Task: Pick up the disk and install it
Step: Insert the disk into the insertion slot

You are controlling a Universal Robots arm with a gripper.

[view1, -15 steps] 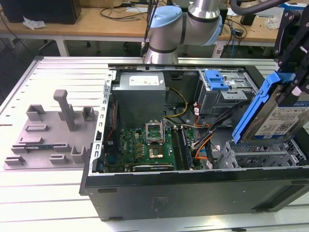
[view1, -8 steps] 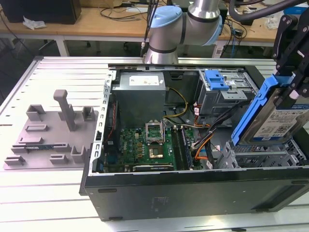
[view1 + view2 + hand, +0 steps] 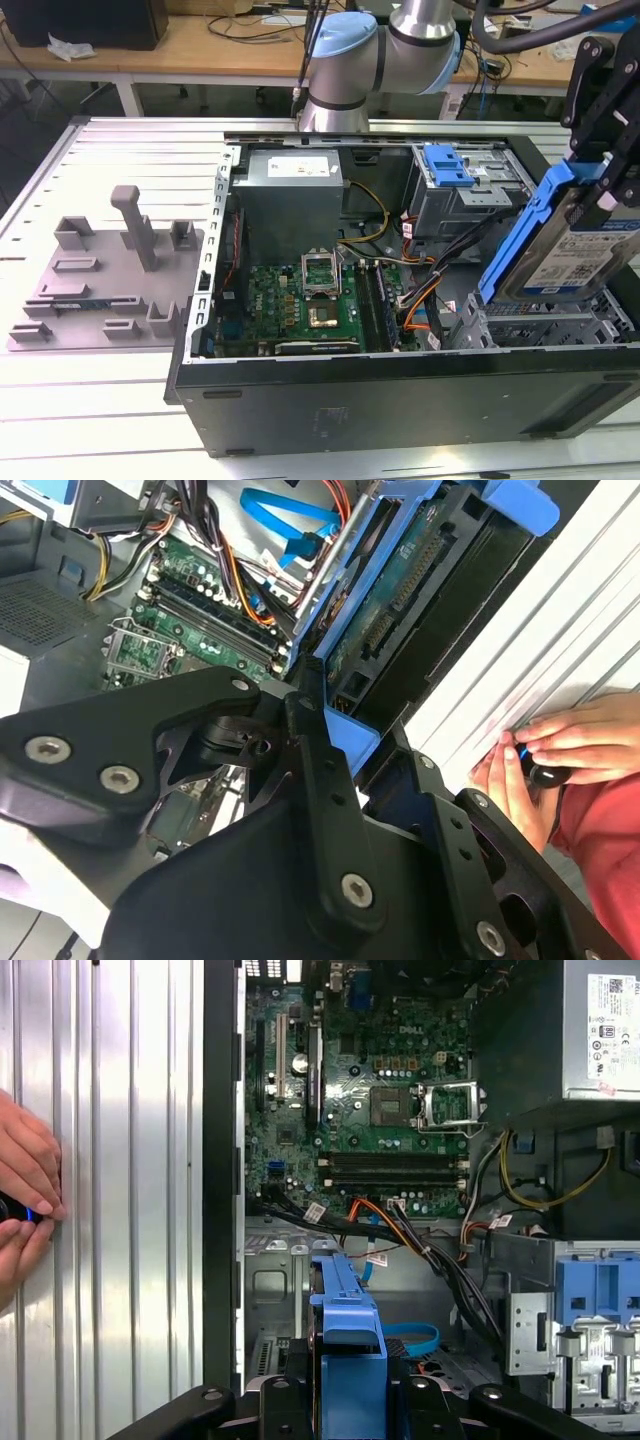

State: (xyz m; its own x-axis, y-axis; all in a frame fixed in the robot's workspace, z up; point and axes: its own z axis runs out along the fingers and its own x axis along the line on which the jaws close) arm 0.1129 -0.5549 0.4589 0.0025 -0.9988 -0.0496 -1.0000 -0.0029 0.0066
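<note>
The disk (image 3: pixel 562 248), a silver-grey drive with a white-and-blue label in a bright blue carrier frame, hangs tilted over the metal drive cage (image 3: pixel 545 322) at the exterior view's right end of the open computer case (image 3: pixel 400 392). My black gripper (image 3: pixel 600 195) comes down from above and is shut on the disk's upper end. In the second wrist view the gripper (image 3: pixel 340 720) clamps the blue frame of the disk (image 3: pixel 400 590). The first wrist view has the disk (image 3: pixel 350 1325) edge-on between the jaws of the gripper (image 3: pixel 350 1400), above the case floor.
Inside the case lie the motherboard (image 3: pixel 310 300), the power supply (image 3: pixel 290 195), loose cables (image 3: pixel 425 290) and a second blue carrier (image 3: pixel 447 165) in a bay. A grey fixture plate with posts (image 3: pixel 110 270) sits at the exterior view's left. A person's hands (image 3: pixel 560 750) rest on the ribbed table beside the case.
</note>
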